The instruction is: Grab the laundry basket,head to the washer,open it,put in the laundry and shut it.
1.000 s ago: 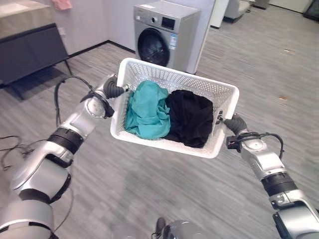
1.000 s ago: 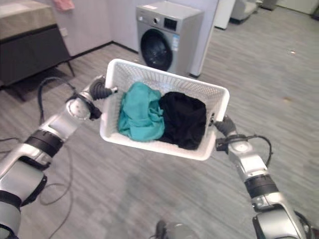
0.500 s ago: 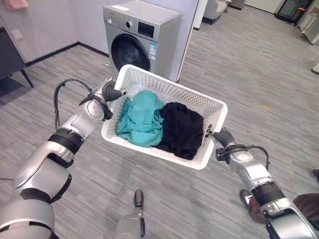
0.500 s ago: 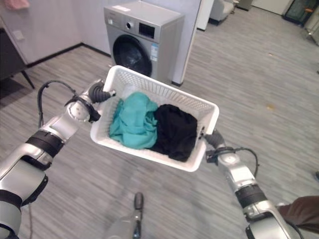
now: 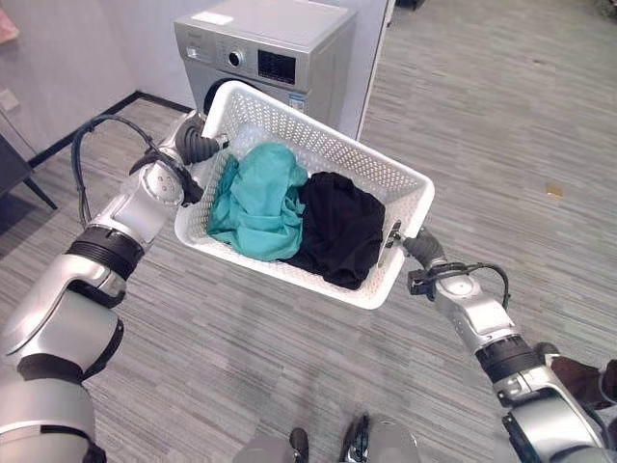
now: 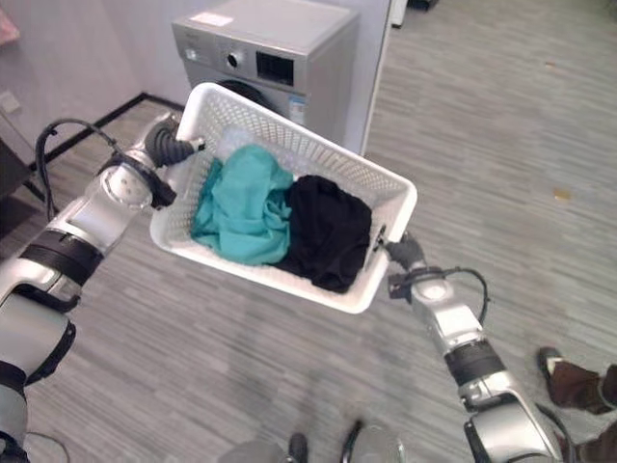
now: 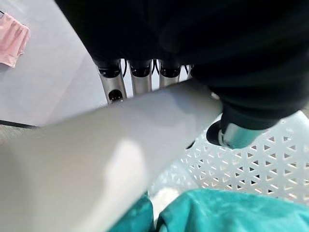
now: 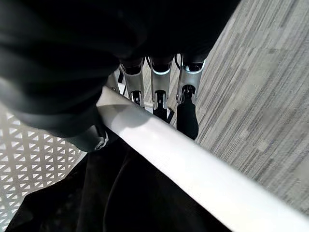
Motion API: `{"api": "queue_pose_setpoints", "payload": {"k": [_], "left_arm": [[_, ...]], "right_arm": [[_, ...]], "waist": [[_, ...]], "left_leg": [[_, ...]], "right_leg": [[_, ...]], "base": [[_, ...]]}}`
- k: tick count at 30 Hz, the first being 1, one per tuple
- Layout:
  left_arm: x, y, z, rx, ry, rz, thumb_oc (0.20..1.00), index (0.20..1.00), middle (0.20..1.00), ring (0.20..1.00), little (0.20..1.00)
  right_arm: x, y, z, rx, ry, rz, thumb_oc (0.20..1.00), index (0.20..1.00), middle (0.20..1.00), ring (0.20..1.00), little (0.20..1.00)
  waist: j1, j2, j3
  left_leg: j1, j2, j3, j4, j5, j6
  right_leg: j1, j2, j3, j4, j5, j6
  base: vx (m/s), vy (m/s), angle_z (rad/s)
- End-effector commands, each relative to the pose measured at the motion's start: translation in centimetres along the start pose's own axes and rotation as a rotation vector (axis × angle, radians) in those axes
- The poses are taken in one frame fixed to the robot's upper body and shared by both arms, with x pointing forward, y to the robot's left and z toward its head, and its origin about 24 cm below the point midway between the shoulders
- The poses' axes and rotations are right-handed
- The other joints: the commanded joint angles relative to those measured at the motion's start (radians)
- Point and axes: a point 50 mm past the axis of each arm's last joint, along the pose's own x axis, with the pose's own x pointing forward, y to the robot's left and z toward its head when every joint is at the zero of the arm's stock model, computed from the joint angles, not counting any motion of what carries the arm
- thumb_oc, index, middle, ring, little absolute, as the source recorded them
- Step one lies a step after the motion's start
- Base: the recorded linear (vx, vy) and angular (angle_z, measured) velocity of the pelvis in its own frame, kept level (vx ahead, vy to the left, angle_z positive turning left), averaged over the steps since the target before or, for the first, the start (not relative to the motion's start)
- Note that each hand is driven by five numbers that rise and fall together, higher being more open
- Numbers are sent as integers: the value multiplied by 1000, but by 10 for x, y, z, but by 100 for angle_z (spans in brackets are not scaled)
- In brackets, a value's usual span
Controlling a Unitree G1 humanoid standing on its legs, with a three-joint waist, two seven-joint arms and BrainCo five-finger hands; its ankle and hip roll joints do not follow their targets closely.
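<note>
Between the two arms, above the grey striped floor (image 5: 241,357), the white laundry basket (image 5: 381,177) is carried in the air, just in front of the silver washer (image 5: 289,39), whose round door is partly hidden behind the far rim of the basket and looks not yet opened. Inside the basket a teal garment (image 5: 253,198) is lying on the robot's left side and a black garment (image 5: 335,227) on the right side, touching each other.

The basket is judged to be light and rather stiff, since its walls are thin perforated plastic and the load is only two soft pieces of cloth. The smooth rim may be a little slippery, so it is best taken at the two short ends, where it is held now. The clothes themselves are soft and limp and will probably hang down when they are lifted out.

The left hand (image 5: 200,147) is closed on the rim at the left end: in its wrist view the fingers (image 7: 111,82) are seen going under the white edge, with the thumb over it. The right hand (image 5: 419,246) is wrapped in the same way around the rim at the right end, its fingers (image 8: 186,104) curled under the bar.

A person's shoe (image 6: 564,371) is seen on the floor at the right.
</note>
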Motion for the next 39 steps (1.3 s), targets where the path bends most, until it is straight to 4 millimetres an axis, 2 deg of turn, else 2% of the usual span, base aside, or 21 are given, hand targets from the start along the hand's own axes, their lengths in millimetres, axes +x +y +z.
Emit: {"api": "queue_pose_setpoints", "payload": {"k": [1,2,5,7,8,9,10,11,12,13,15,16,18,19,20,21,22,24,26,29,39], "left_arm": [[5,13,32,-31,-146,89,200,200,200,200,200],[5,11,32,-27,-148,91,200,200,200,200,200],[5,11,25,-21,-125,103,200,200,200,200,200],[4,9,23,-22,-124,91,200,200,200,200,200],[2,5,17,-40,-113,82,200,200,200,200,200],[2,5,16,-42,-111,82,200,200,200,200,200],[1,4,14,-50,-107,67,200,200,200,200,200],[1,4,14,-50,-107,67,200,200,200,200,200],[1,6,15,-61,-106,69,200,200,200,200,200],[1,9,15,-69,-103,68,200,200,200,200,200],[1,9,15,-69,-102,68,200,200,200,200,200],[1,15,14,-115,-95,84,200,200,200,200,200],[0,14,14,-144,-95,77,200,200,200,200,200],[1,11,16,-155,-95,68,200,200,200,200,200],[2,10,18,-164,-98,61,200,200,200,200,200],[2,4,22,-200,-108,46,200,200,200,200,200],[2,4,22,-200,-108,46,200,200,200,200,200],[3,-3,24,-231,-115,37,200,200,200,200,200],[3,-11,23,-261,-109,33,200,200,200,200,200],[2,-24,23,-283,-101,8,200,200,200,200,200],[-5,-47,19,-311,-97,-45,200,200,200,200,200]], "right_arm": [[3,13,84,38,-362,94,200,200,200,200,200],[2,12,85,23,-365,98,200,200,200,200,200],[0,9,84,14,-362,100,200,200,200,200,200],[0,7,84,17,-363,109,200,200,200,200,200],[-1,7,83,22,-365,109,200,200,200,200,200],[-1,7,83,21,-364,110,200,200,200,200,200],[0,8,86,32,-373,118,200,200,200,200,200],[0,8,86,32,-373,118,200,200,200,200,200],[0,8,89,35,-380,120,200,200,200,200,200],[0,6,92,30,-386,116,200,200,200,200,200],[0,6,92,30,-386,116,200,200,200,200,200],[2,8,98,32,-399,115,200,200,200,200,200],[2,5,98,28,-398,94,200,200,200,200,200],[2,3,97,28,-396,84,200,200,200,200,200],[2,1,97,25,-394,78,200,200,200,200,200],[0,1,93,15,-387,77,200,200,200,200,200],[0,1,93,15,-386,76,200,200,200,200,200],[-1,2,91,16,-385,77,200,200,200,200,200],[0,3,86,20,-372,75,200,200,200,200,200],[1,4,82,35,-365,59,200,200,200,200,200],[3,6,73,17,-341,54,200,200,200,200,200]], "waist": [[1,-25,-104],[-15,-22,-105],[-15,-27,-125],[-30,-43,-144],[-38,-40,-155],[-42,-35,-156],[-38,-39,-161],[-38,-39,-161],[-39,-42,-159],[-36,-51,-152],[-39,-49,-154],[-21,-62,-135],[-22,-61,-127],[-21,-60,-118],[-19,-63,-116],[-15,-72,-114],[-14,-76,-115],[-1,-73,-115],[1,-62,-121],[-4,-51,-137],[5,-35,-168]], "left_leg": [[-71,133,86,21,-31,-57],[-56,122,74,16,-43,-49],[6,114,77,-5,-79,-52],[57,136,50,19,-104,-70],[76,168,35,41,-79,-88],[77,175,32,42,-81,-92],[59,218,22,134,-33,-104],[59,218,22,134,-33,-104],[11,256,5,261,22,-112],[-43,275,-3,380,43,-103],[-50,277,-7,386,40,-103],[-136,334,-4,608,119,-84],[-158,390,23,666,150,-89],[-178,402,44,655,140,-97],[-194,389,62,628,116,-98],[-229,351,94,506,85,-92],[-226,346,98,498,89,-91],[-244,291,70,309,80,-112],[-213,261,40,70,116,-137],[-161,248,36,27,127,-147],[-85,221,55,-43,106,-131]], "right_leg": [[109,-64,157,-214,142,163],[81,-80,245,-285,182,178],[80,-91,280,-360,233,202],[80,-54,314,-284,229,202],[76,-20,319,-253,215,192],[76,-15,315,-247,209,189],[100,12,294,-231,189,165],[100,12,294,-231,189,165],[127,35,268,-233,174,140],[151,51,258,-238,162,118],[149,53,255,-238,162,117],[211,118,244,-259,119,50],[248,144,233,-262,89,34],[268,152,221,-272,81,29],[281,150,217,-284,79,34],[285,131,204,-304,90,40],[284,126,205,-305,90,41],[293,115,206,-314,85,55],[304,107,198,-315,78,67],[321,100,190,-311,66,69],[340,66,187,-300,57,88]], "base": [[237,-101,82],[245,-97,95],[515,-222,51],[636,-336,29],[353,-224,9],[401,-340,1],[202,-212,2],[295,-381,16],[151,-303,25],[149,-303,25],[108,-244,3],[295,-450,-5],[287,-367,4],[155,-137,1],[139,-43,4],[83,17,20],[67,59,23],[76,103,11],[100,136,7],[119,98,-6],[57,82,1]]}}
